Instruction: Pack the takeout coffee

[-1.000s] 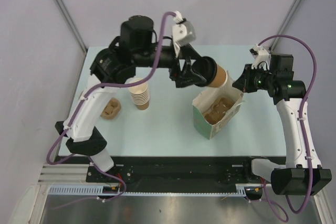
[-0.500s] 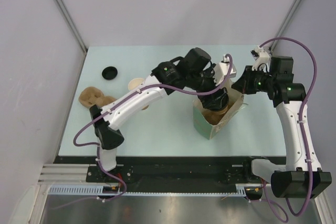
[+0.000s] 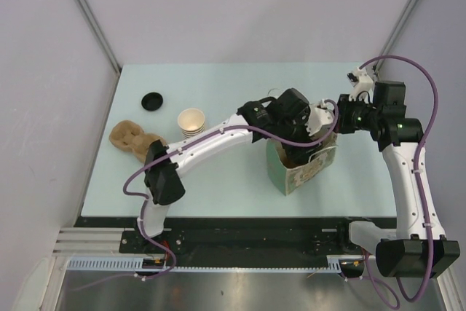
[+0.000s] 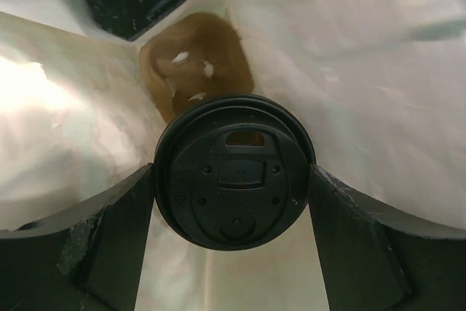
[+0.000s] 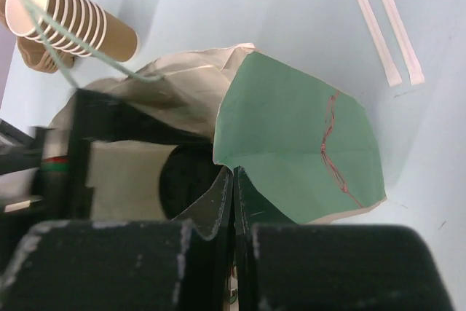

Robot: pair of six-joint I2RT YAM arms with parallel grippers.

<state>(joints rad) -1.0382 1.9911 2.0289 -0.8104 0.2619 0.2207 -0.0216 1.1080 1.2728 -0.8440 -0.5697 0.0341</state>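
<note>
While the left claw (image 4: 231, 180) clamps the lidded cup (image 4: 234, 205) inside the bag (image 3: 304, 177), over the carrier (image 4: 195, 71), and the right claw (image 5: 234, 183) pinches the bag rim, risks: cup could miss its socket and tip on release; rim tug could tear or topple the bag.

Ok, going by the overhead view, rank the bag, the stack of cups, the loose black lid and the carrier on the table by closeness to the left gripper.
1. bag: the left gripper, holding the coffee, is down inside it.
2. stack of cups: mid-table, to the left.
3. loose lid and carrier: both far left, too close to call.
</note>
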